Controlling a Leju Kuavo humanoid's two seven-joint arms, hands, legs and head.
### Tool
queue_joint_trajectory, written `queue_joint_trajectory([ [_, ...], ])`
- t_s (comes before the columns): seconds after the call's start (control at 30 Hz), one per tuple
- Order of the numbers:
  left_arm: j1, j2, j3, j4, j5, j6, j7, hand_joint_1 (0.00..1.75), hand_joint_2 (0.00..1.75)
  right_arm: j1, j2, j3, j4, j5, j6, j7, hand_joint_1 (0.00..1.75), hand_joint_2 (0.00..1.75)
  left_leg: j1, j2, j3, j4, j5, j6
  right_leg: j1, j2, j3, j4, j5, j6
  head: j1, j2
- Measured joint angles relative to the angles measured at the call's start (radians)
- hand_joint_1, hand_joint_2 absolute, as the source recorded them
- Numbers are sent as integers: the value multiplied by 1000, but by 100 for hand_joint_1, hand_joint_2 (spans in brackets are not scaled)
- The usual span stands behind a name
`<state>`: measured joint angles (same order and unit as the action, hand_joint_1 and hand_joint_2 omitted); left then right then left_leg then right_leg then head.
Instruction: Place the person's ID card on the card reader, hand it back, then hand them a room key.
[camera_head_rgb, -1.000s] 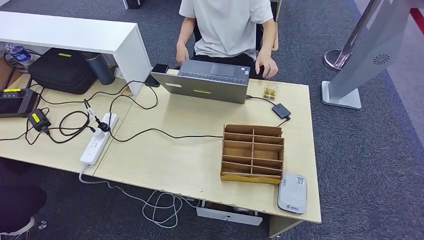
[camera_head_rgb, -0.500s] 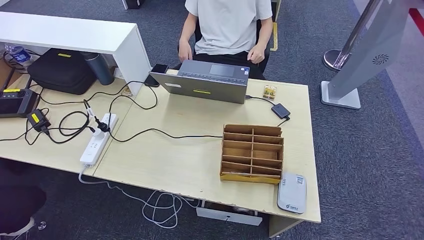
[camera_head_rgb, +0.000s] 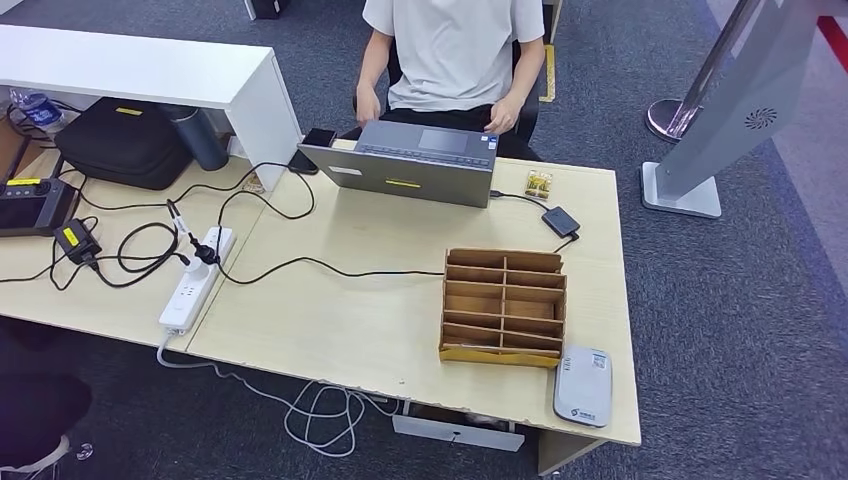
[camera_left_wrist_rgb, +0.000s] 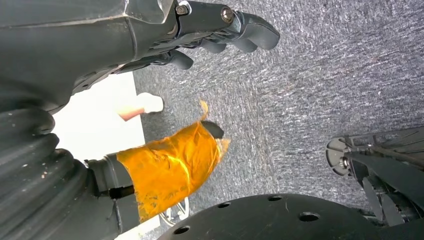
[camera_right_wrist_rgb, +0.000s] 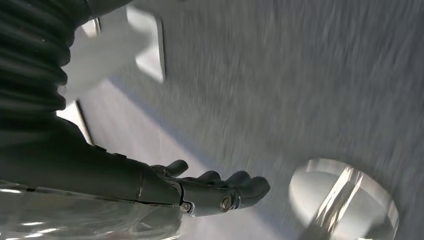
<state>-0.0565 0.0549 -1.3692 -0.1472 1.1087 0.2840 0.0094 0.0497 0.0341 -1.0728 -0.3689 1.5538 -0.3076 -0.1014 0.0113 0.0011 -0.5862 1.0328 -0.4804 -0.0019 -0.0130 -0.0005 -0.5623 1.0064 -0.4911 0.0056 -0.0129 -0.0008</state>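
step: await ID card | left hand (camera_left_wrist_rgb: 220, 30), right hand (camera_right_wrist_rgb: 220, 190) — fingers loosely curled, holding nothing | card reader (camera_head_rgb: 584, 386) near right of counter (camera_head_rgb: 330, 320) — raise right hand toward person (camera_head_rgb: 455, 50).

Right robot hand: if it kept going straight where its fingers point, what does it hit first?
Probably just the grey carpet. The right robot hand holds nothing, and no object lies ahead of its fingertips. The round metal stand base sits close beside that line, but depth is unclear in this blurred wrist view.

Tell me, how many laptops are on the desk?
1. A grey open laptop sits at the far edge of the light wooden desk, right in front of the seated person in the white shirt. Nothing seems to hide another one.
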Motion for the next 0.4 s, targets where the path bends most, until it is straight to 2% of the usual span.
queue_joint_trajectory([
  [0.07, 0, 0, -3, 0, -7, 3, 1, 0, 0, -3, 18, 3, 39, -1, 8, 15, 0, 175, 0, 0, 0, 0, 0, 0, 0, 0, 0, 0, 0, 0, 0, 0],
  [0.1, -1, -1, -5, 0, -12, 7, 3, 0, 0, -5, 25, 4, 53, 0, 10, 24, 0, 175, 0, 0, 0, 0, 0, 0, 0, 0, 0, 0, 0, 0, 0, 0],
  [0.23, -4, -3, -29, 0, -56, 42, 41, 0, 175, -19, 72, 6, 98, 3, 2, 102, 0, 175, 0, 0, 0, 0, 0, 0, 0, 0, 0, 0, 0, -1, 0, 0],
  [0.33, -12, -2, -56, 0, -90, 78, 87, 0, 175, -43, 120, 13, 130, -7, 28, 177, 0, 175, 0, 0, 0, 0, 0, -1, 0, 0, 0, 0, 0, -1, 0, 0],
  [0.4, -16, 0, -70, 0, -104, 94, 106, 0, 175, -55, 140, 18, 147, -24, 71, 186, 0, 175, 0, 0, 1, 0, 1, -1, 0, 0, 0, 0, 0, -1, 0, 0],
])
